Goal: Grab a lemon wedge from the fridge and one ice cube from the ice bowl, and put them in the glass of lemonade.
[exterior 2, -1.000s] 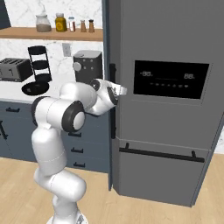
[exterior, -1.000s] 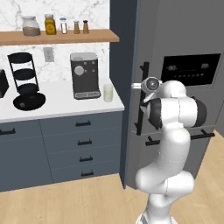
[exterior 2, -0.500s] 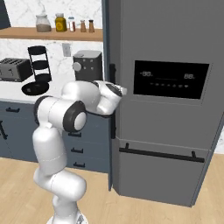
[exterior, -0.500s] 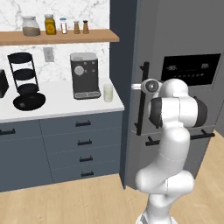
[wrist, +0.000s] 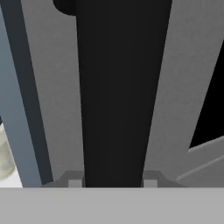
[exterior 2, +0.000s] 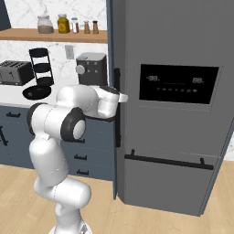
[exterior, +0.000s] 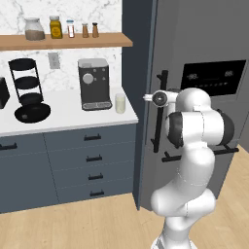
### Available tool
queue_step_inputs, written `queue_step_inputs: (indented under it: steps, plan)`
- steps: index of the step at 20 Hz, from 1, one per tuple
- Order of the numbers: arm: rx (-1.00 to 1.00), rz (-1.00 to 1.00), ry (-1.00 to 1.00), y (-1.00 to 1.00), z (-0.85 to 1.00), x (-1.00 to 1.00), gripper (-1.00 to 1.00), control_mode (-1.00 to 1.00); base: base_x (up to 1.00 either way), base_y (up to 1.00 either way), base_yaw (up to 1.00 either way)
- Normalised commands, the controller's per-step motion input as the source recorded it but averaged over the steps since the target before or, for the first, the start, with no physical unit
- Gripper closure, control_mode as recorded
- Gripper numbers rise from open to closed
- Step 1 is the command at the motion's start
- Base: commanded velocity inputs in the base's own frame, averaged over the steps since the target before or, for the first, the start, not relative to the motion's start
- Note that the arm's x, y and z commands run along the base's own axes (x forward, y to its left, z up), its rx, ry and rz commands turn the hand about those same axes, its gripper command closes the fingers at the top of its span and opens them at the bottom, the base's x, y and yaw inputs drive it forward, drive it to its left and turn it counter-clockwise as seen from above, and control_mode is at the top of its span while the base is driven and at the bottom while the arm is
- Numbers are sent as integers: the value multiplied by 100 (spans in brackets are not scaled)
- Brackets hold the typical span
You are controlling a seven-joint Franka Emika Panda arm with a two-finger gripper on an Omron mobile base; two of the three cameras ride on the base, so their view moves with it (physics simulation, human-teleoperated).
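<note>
The dark grey fridge (exterior: 194, 39) (exterior 2: 169, 41) stands with one door barely open. My gripper (exterior 2: 119, 97) (wrist: 112, 183) is at the black vertical handle (exterior: 159, 112) (wrist: 113, 87) of the left door, and its fingertips (wrist: 74, 181) press against both sides of the bar. On the white counter the pale yellow glass of lemonade (exterior: 120, 103) stands right of the coffee machine. The black ice bowl (exterior: 32, 113) (exterior 2: 36, 92) lies further left. The ice cube is too small to make out. The lemon wedge is hidden inside the fridge.
A coffee machine (exterior: 94, 83) and a three-tier black rack (exterior: 26, 80) stand on the counter, with a toaster (exterior 2: 16, 72) at the far left. Jars line the wooden shelf (exterior: 73, 41). Blue-grey drawers (exterior: 87, 160) sit under the counter.
The jaws have narrowed from wide open until they meet the fridge handle. The hand has drawn back slightly with the handle, and the arm has moved with it.
</note>
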Motion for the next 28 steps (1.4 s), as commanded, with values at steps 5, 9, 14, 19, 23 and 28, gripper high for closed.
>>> queue_step_inputs:
  steps: [5, 9, 14, 19, 23, 28]
  plan:
    - [2, -9, 10, 0, 62, -10, 100, -100, 0, 0, 0]
    - [1, -7, 6, 0, 72, -1, 100, -100, 0, 0, 0]
    - [1, -5, 6, 0, 67, -5, 100, -100, 0, 0, 0]
    - [1, -5, 3, 0, 63, -47, 100, -100, 0, 0, 0]
    - [1, -7, 0, -1, 61, -91, 100, -100, 0, 0, 0]
    - [4, -8, 0, -15, 60, -100, 100, -100, 0, 0, 0]
